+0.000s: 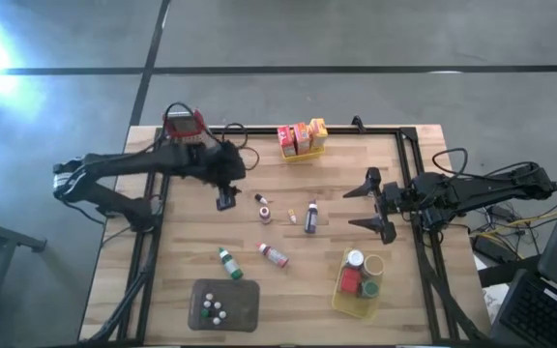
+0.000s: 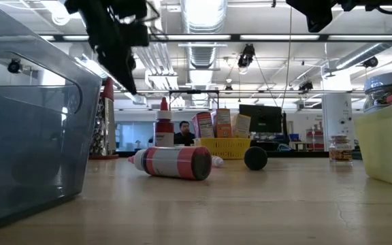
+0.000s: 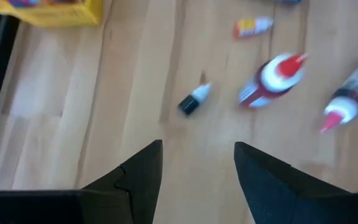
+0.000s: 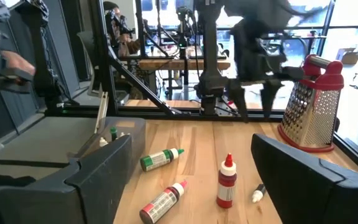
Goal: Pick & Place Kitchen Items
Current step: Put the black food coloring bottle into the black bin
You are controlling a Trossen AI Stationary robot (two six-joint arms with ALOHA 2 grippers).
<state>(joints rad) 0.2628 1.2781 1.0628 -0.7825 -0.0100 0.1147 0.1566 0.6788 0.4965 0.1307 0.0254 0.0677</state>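
Kitchen items lie loose on the wooden table: a tiny black-capped bottle [image 3: 194, 99], an upright red bottle [image 3: 272, 81], a purple bottle [image 1: 311, 216], a green bottle [image 1: 227, 262] and a red-and-white bottle on its side [image 2: 172, 162]. My left gripper [image 3: 197, 168] hangs open above bare wood, just short of the tiny black-capped bottle [image 1: 259, 200], with nothing between its fingers. My right gripper [image 1: 366, 205] stands open and level at the table's right side, above the table, also with nothing in it [image 4: 204, 180].
A yellow basket with boxes [image 1: 301, 140] stands at the far edge. Another yellow basket with jars [image 1: 358, 280] sits near right. A grey tray with small bottles [image 1: 225, 304] is at the near edge. A red-handled grater [image 4: 312, 106] stands at the far left.
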